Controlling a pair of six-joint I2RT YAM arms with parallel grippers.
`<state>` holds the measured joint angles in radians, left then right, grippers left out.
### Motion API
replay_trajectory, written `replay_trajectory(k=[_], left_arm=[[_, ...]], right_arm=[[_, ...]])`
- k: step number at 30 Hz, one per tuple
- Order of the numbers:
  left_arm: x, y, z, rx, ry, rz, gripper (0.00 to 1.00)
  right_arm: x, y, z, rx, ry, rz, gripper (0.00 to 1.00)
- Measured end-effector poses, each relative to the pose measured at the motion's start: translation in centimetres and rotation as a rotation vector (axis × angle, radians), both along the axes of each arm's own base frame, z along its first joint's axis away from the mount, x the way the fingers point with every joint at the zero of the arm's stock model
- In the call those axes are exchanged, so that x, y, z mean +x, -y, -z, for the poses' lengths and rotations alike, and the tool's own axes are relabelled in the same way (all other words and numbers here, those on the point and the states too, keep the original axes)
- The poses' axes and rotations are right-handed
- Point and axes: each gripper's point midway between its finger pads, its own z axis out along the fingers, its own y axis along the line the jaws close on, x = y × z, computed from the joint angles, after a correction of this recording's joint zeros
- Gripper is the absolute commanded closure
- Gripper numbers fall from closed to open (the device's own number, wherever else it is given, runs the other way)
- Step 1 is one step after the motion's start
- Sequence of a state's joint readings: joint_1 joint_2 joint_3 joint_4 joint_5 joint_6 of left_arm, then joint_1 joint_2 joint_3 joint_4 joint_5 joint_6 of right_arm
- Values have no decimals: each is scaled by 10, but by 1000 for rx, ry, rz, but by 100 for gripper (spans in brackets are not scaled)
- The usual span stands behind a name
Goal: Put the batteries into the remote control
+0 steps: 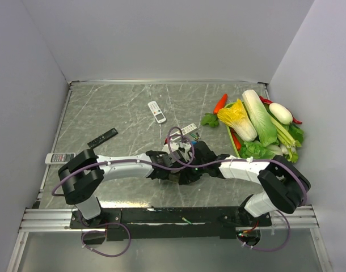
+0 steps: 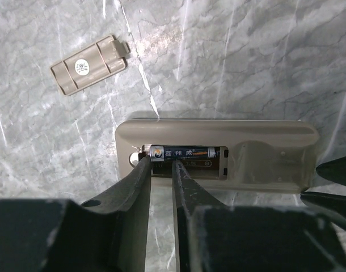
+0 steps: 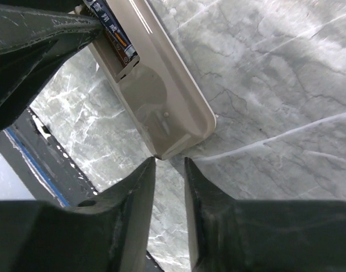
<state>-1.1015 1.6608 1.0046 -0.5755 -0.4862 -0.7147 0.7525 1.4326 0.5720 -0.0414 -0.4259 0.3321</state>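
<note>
The remote control point(image 2: 264, 164) lies back up on the marble, its recessed bay uncovered. One dark blue battery point(image 2: 184, 152) lies in the bay's far slot. My left gripper point(image 2: 160, 163) reaches in at the bay's left end. Its tips rest against that battery's left part, a narrow gap between them with the battery and the remote showing through. My right gripper point(image 3: 170, 161) sits at the remote control's point(image 3: 156, 96) other end. Its left tip touches the rounded end, and its jaws stand narrowly apart with nothing between them. The battery point(image 3: 113, 28) shows at the top. No other batteries show.
The beige bay cover point(image 2: 89, 65) lies loose beyond the remote. A white remote point(image 1: 157, 111), a black remote point(image 1: 102, 137) and a grey-white remote point(image 1: 59, 158) lie at the left and back. A tray of vegetables point(image 1: 258, 122) fills the right side.
</note>
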Motion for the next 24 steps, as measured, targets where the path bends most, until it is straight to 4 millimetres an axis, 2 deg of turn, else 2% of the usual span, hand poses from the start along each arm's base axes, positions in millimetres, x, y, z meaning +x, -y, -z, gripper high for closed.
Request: replay_trajectory(k=[6,11,16,24], left_arm=[[-1,0,2,42,-28,2,92],[-1,0,3,90,-53,0,90],[-2,0,5,125,-72,-5,93],[-3,1,4,74,-75,20,97]], right_arm=[[-3,1,2,0,-34,10,73],[-2,3,4,-5,-63,40,74],[-2,5,4,-7,-79,62,75],[0,4,3,-4,-51,50,75]])
